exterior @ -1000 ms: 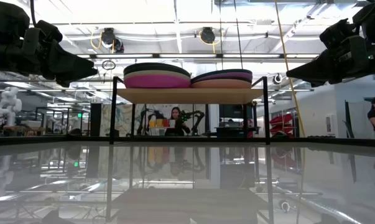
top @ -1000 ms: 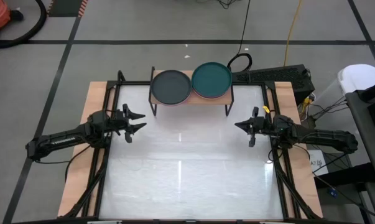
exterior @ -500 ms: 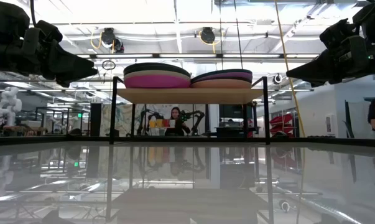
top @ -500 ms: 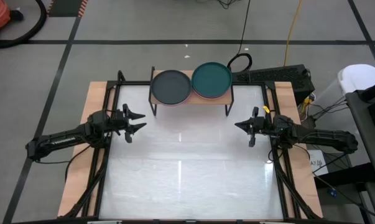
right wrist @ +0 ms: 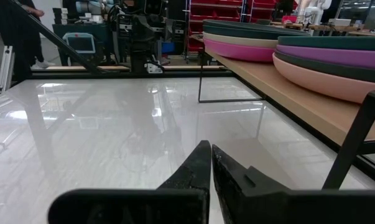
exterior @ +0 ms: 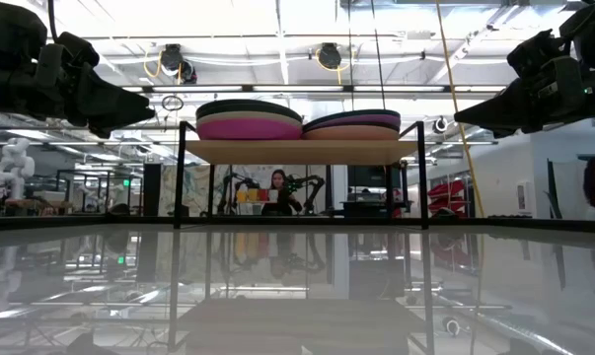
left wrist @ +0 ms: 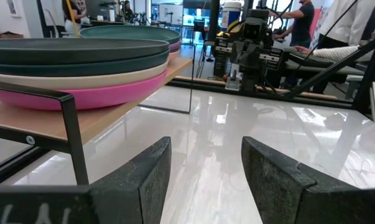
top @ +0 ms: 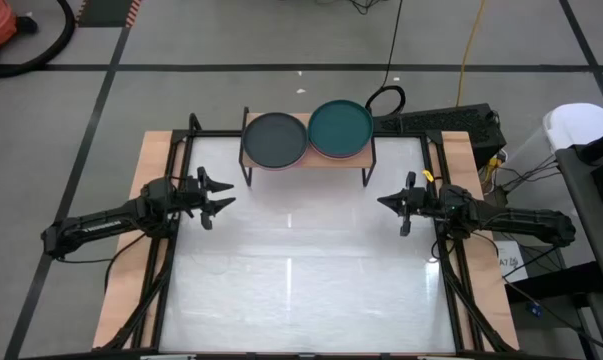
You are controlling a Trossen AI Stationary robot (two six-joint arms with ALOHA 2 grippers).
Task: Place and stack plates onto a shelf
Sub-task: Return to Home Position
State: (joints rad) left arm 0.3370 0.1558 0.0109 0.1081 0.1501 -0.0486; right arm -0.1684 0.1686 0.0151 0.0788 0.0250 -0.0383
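Two stacks: both on the shelf (exterior: pixel 302 151), one topped by a dark grey plate (top: pixel 274 139), the other by a teal plate (top: pixel 340 127).
Worktop (top: pixel 301 280): no plate visible on it.
Left gripper (top: pixel 228 196): fingers spread, empty, well short of the shelf.
Right gripper (top: pixel 382 201): fingers pressed together, empty, opposite side.
Progress: stacking looks finished; only parking the arms seems left.

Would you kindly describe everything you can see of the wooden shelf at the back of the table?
The shelf is a thin light-wood board on slim black metal legs, standing level at the far edge of the white table, roughly centred. It carries two plate stacks side by side: a dark grey-topped stack with a magenta plate lowest, and a teal-topped stack with a pale pink plate lowest. Nothing else touches it.
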